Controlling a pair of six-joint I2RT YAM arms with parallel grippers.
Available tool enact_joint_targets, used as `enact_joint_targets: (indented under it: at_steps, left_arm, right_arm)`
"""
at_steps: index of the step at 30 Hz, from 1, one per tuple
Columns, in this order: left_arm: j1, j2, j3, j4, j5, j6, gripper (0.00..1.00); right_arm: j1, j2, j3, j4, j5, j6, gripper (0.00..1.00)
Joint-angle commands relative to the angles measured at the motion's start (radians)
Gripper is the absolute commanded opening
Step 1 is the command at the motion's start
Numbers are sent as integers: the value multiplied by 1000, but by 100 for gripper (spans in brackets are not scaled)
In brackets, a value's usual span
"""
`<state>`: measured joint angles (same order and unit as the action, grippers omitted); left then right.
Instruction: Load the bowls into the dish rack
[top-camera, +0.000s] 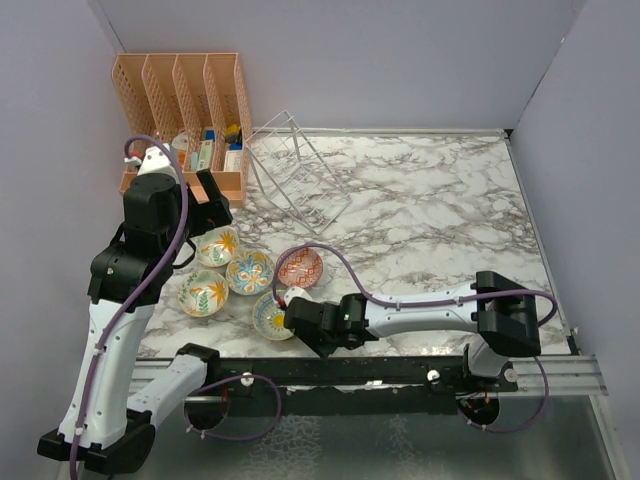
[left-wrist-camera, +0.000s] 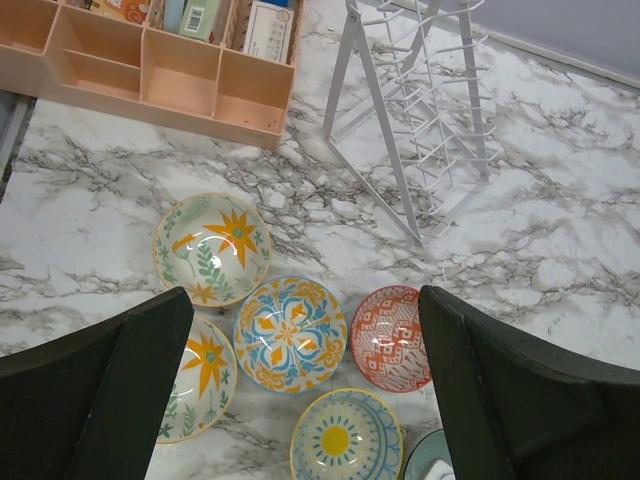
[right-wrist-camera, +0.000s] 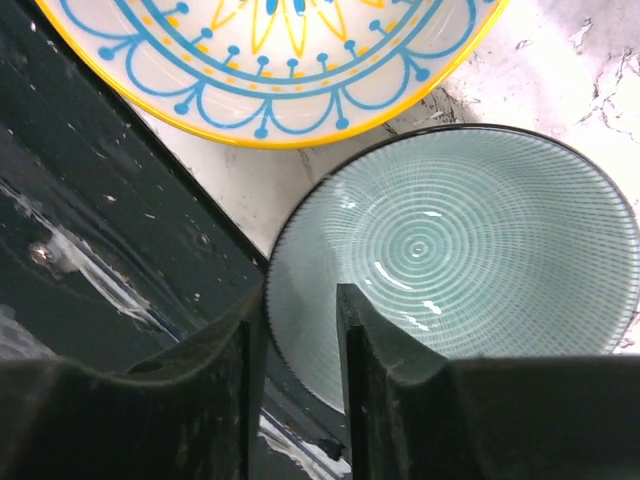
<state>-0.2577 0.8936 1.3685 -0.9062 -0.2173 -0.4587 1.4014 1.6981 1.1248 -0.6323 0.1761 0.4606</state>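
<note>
Light-teal glazed ceramic bowl, round, fine concentric ribs, thin dark rim, sits on marble-look tabletop at its near edge, just beside yellow-rimmed blue-pattern bowl. R gripper straddles teal rim, one finger inside, one outside, narrow gap; can't tell if pinched tight. L gripper spread wide, empty, above four other painted bowls clustered close. Thin silvery wire dish rack stands farther back, apart from bowls, orange plastic slotted organizer beside it. Wide marble stretch to R.
</note>
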Motion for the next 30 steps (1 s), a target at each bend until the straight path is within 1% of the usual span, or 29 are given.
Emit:
enact_joint_targets:
  at_steps: [1, 4, 9, 11, 12, 18, 23, 27, 30]
  left_arm:
    - [-4, -16, 0, 21, -13, -7, 99]
    - [-5, -19, -6, 29, -14, -8, 99]
    - [-5, -31, -10, 34, -19, -8, 99]
    - [-5, -39, -9, 37, -21, -8, 99]
    - [-4, -41, -9, 37, -23, -8, 99]
    - [-5, -58, -10, 36, -36, -6, 99]
    - [-5, -79, -10, 36, -51, 1, 99]
    - [-4, -77, 5, 36, -46, 12, 99]
    - [-4, -68, 33, 31, -42, 23, 99]
  right_arm:
    - [3, 21, -13, 62, 58, 14, 27]
    - [2, 33, -14, 50, 61, 16, 22]
    - [2, 24, -23, 18, 83, 38, 9]
    - [2, 15, -17, -17, 111, 65, 5]
    - [2, 5, -4, -46, 134, 77, 1]
    - [3, -73, 72, -168, 211, 134, 1]
    - [-14, -120, 140, -237, 258, 167, 1]
    - [-77, -160, 172, -225, 240, 174, 1]
    - [-170, -216, 180, -161, 189, 147, 1]
